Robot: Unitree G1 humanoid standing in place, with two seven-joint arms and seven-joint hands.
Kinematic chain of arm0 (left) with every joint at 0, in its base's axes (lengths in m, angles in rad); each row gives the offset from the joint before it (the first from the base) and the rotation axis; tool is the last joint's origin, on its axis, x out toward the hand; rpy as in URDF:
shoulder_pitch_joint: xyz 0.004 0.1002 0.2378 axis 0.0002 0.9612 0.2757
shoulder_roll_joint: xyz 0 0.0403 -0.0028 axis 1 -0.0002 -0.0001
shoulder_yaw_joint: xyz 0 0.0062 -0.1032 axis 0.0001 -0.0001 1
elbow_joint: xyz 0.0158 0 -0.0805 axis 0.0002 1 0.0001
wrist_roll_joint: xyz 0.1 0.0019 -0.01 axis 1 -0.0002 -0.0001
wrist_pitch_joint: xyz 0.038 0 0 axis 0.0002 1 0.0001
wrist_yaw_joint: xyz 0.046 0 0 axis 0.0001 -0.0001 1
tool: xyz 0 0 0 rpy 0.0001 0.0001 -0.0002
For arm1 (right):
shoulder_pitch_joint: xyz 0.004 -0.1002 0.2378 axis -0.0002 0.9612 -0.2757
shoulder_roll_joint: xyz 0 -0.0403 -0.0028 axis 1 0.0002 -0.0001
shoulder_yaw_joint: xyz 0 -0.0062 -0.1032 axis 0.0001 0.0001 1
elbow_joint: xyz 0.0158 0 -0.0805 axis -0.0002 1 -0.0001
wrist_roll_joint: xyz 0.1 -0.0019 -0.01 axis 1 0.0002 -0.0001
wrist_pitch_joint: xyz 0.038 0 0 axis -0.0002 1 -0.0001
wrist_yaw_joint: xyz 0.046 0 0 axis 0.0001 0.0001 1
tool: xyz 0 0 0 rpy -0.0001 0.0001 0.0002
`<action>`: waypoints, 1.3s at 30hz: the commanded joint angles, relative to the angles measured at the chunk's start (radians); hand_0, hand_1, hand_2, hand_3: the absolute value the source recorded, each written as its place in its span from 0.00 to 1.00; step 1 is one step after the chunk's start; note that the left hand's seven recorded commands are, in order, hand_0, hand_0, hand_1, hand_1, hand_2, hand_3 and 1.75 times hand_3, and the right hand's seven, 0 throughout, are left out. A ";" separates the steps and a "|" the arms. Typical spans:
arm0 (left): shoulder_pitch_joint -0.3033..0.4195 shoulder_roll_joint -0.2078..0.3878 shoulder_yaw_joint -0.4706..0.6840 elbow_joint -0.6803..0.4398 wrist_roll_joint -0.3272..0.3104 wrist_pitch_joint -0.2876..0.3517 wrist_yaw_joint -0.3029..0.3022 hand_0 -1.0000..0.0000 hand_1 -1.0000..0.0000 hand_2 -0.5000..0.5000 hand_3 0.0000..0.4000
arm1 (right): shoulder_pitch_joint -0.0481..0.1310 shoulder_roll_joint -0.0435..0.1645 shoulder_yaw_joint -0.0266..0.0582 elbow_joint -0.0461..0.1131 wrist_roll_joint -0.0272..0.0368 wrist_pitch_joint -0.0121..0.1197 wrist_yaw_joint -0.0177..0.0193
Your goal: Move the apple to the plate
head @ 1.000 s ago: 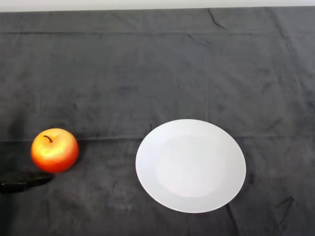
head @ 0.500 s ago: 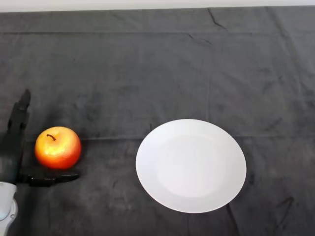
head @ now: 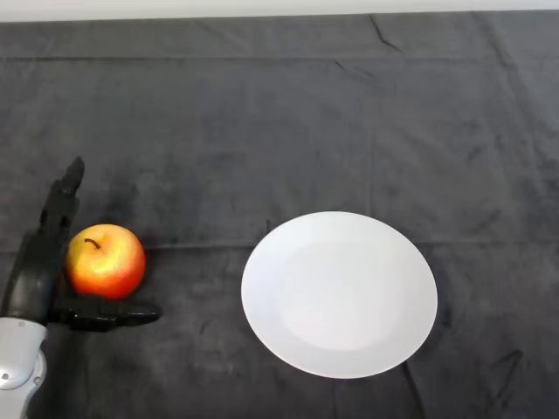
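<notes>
The left hand (head: 35,275) sits spread at the surface's (head: 262,131) left edge, fingers straight, thumb under the apple (head: 106,261) it cradles. Bare cloth separates apple from the plate (head: 339,293) on its right.

Apple (head: 106,261) left of plate (head: 339,293), apart.

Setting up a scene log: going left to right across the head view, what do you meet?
Black left hand on its silver-grey arm → red-and-yellow apple → round white plate, all on the dark cloth-covered table.
</notes>
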 commanded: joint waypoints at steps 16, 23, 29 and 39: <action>0.021 -0.001 -0.047 -0.138 -0.044 0.139 -0.045 0.00 0.00 0.50 1.00 | -0.008 -0.015 -0.0152 -0.016 0.0184 -0.005 -0.0032; 0.042 -0.012 -0.066 -0.258 -0.013 0.159 0.017 0.00 0.00 0.50 1.00 | -0.007 -0.014 -0.0151 -0.018 0.0187 -0.005 -0.0042; 0.061 -0.032 -0.095 -0.339 0.034 0.137 0.093 0.00 0.00 0.50 1.00 | -0.006 -0.013 -0.0150 -0.020 0.0190 -0.005 -0.0051; 0.076 -0.065 -0.178 -0.452 0.115 0.114 0.212 0.00 0.00 0.50 1.00 | -0.005 -0.012 -0.0149 -0.023 0.0196 -0.005 -0.0064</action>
